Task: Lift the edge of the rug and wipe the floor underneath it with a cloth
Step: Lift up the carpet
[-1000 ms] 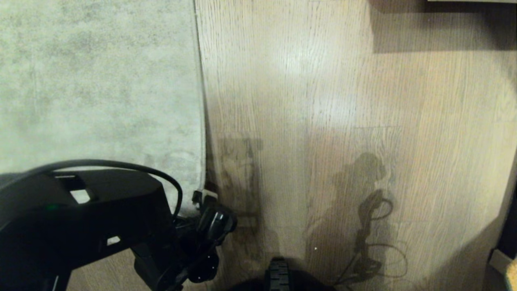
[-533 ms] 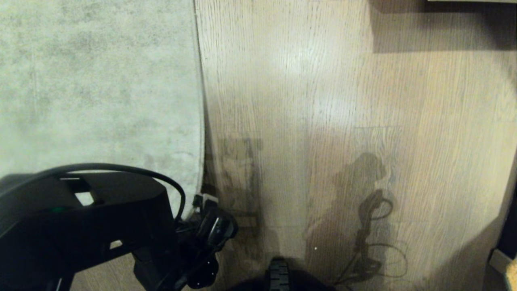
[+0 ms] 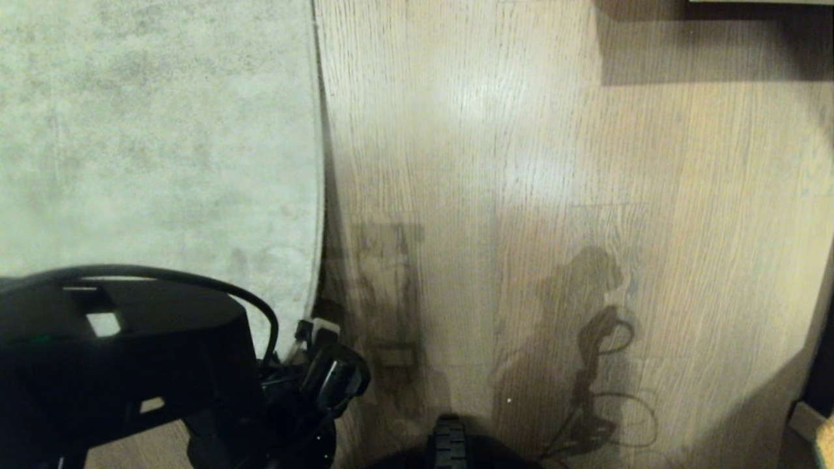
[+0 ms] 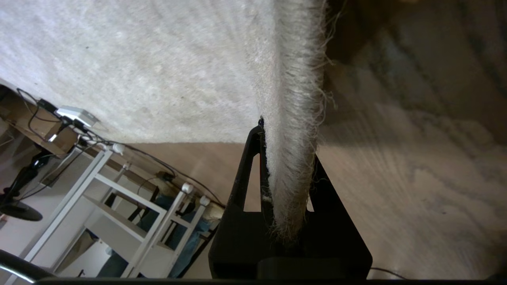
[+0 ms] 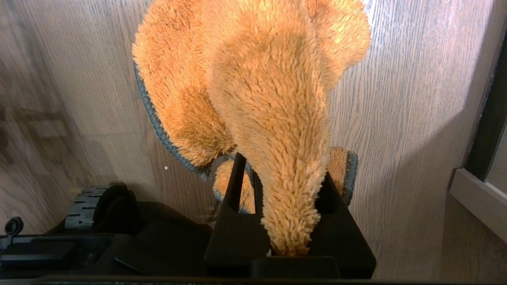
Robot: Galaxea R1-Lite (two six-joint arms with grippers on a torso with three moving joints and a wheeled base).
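the left end effector (image 4: 285,174) was pinched on the rug edge (image 4: 295,118), low and left in the head view, at the rug's near corner. the right end effector (image 5: 283,206) gripped the cloth (image 5: 257,91) over the floor (image 5: 396,118). the fringe might slip free if lifted fast. only the wrist views showed both grips; the head view showed the rug's lie.

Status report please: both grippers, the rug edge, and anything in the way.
Left gripper shut on the rug edge. Right gripper shut on the cloth, above the floor. Nothing seen in the way.
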